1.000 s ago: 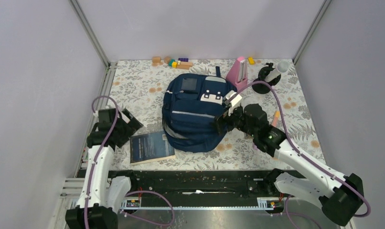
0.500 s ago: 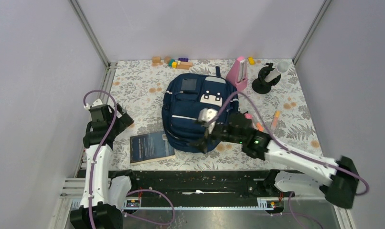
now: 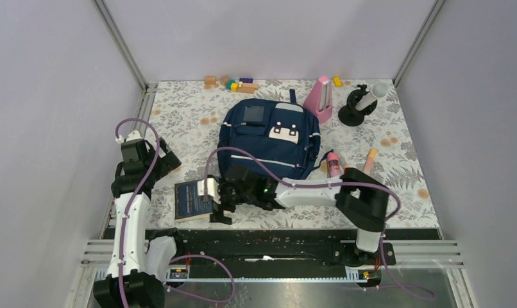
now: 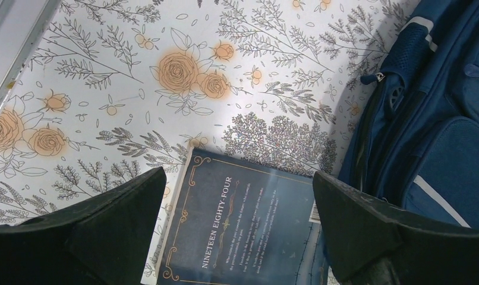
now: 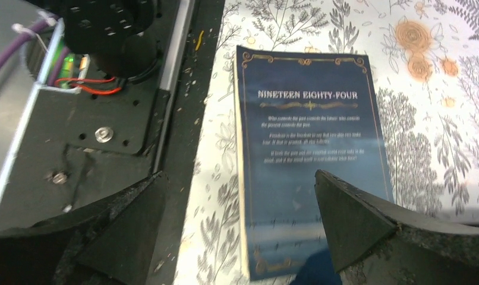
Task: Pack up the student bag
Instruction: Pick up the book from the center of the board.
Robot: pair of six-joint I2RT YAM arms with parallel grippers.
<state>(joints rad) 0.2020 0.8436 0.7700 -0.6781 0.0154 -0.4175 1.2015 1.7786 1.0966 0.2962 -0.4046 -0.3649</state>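
The student bag (image 3: 269, 144), navy with thin white stripes and a white patch, lies flat mid-table; its side shows in the left wrist view (image 4: 439, 119). A dark blue book titled "Nineteen Eighty-Four" (image 3: 193, 200) lies flat just left of the bag's near corner. My right gripper (image 3: 216, 204) hovers open at the book's right end, and the book (image 5: 311, 148) and the table's front edge lie between its spread fingers (image 5: 368, 219). My left gripper (image 3: 169, 160) hangs open above and left of the book (image 4: 249, 231), holding nothing.
Wooden blocks (image 3: 233, 83) and a yellow block (image 3: 337, 81) lie along the back wall. A pink box (image 3: 321, 99) and a black stand (image 3: 358, 106) are to the right of the bag, by its back end. A pink tube (image 3: 333, 163) and an orange marker (image 3: 370, 157) lie to its right. The black base rail (image 5: 106, 148) borders the table.
My right arm swung from the bag's right side across its front, down to the book at the left. The left arm drew back slightly. Both grippers stayed open.
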